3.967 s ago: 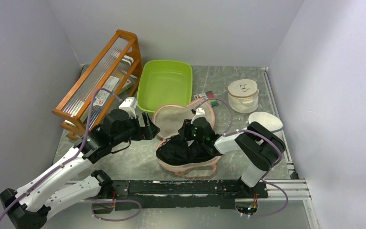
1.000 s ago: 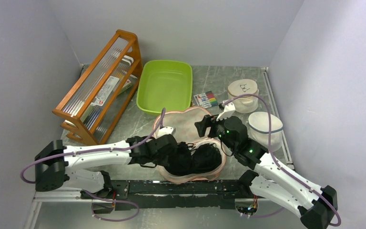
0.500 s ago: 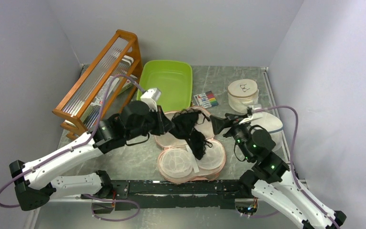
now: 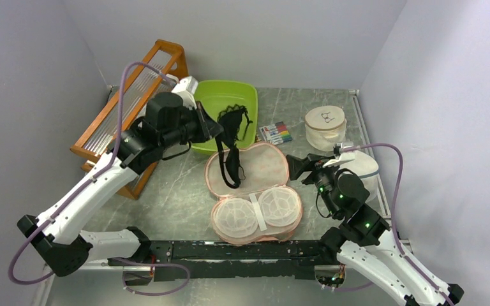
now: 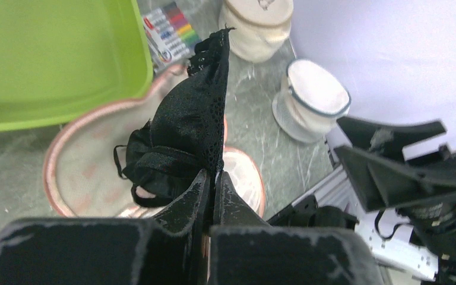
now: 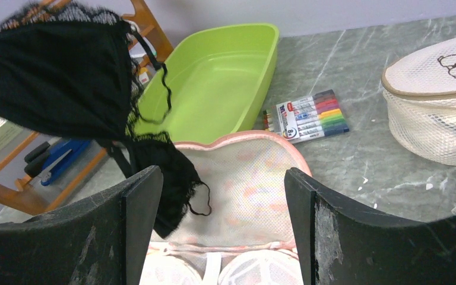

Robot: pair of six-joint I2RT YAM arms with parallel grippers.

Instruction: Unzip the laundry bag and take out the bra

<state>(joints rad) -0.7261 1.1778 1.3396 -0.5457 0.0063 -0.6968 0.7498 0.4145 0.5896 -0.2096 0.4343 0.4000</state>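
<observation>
The laundry bag (image 4: 263, 167) lies unzipped and spread flat mid-table, its printed lid toward the back and its white mesh cups (image 4: 255, 213) toward the front. The black lacy bra (image 4: 231, 122) hangs in the air over the bag's back-left edge and the green basin, with a strap trailing down onto the lid. My left gripper (image 4: 212, 129) is shut on the bra's edge; in the left wrist view its fingertips (image 5: 212, 176) pinch the lace (image 5: 190, 127). My right gripper (image 4: 295, 167) stands open and empty right of the bag, facing the bag (image 6: 249, 178) and the bra (image 6: 65, 77).
A green basin (image 4: 220, 105) sits behind the bag, with a wooden rack (image 4: 124, 105) at the back left. A pack of coloured markers (image 4: 275, 132) lies right of the basin. Two round white mesh tubs (image 4: 325, 126) (image 4: 362, 167) stand at the right.
My left gripper has lifted the bra out of the bag, up and back-left toward the basin. The bag's cups now lie bare. The right gripper has drawn back to the right and stays open.
</observation>
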